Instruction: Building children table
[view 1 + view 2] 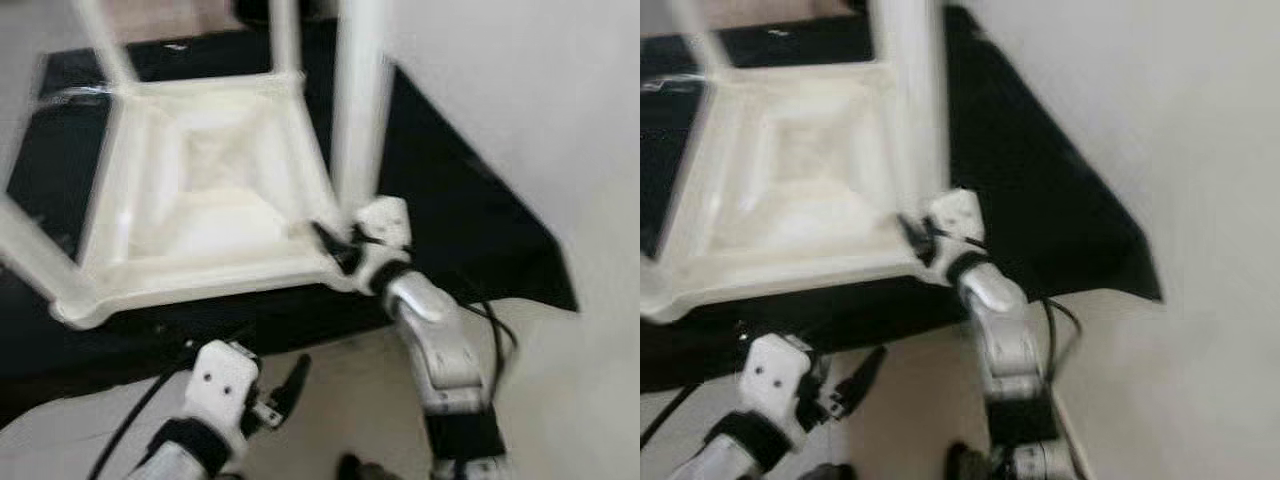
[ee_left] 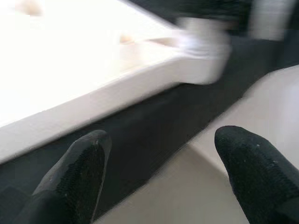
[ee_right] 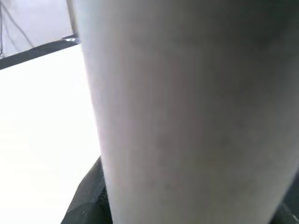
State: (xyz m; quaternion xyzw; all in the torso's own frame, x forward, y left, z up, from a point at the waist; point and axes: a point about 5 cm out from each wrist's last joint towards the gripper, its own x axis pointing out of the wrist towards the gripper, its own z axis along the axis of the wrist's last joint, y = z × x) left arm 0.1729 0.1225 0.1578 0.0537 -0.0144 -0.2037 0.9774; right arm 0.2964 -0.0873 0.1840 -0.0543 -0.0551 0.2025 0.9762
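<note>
A white children's table (image 1: 200, 275) lies upside down on a black mat (image 1: 460, 220), its legs pointing up. My right gripper (image 1: 335, 248) is at the table's near right corner, at the foot of the near right leg (image 1: 358, 100). In the right wrist view that leg (image 3: 187, 102) stands close between the fingers, which look shut on it. My left gripper (image 1: 280, 395) hangs lower over the pale floor, in front of the table's near edge (image 2: 93, 102). It is open, with nothing between its fingers (image 2: 79, 172).
A white wall (image 1: 540, 100) runs close along the right of the mat. Bare pale floor (image 1: 340, 400) lies between me and the mat. Black cables trail beside my left arm (image 1: 130, 420) and by my right forearm (image 1: 495, 335). The pictures are blurred.
</note>
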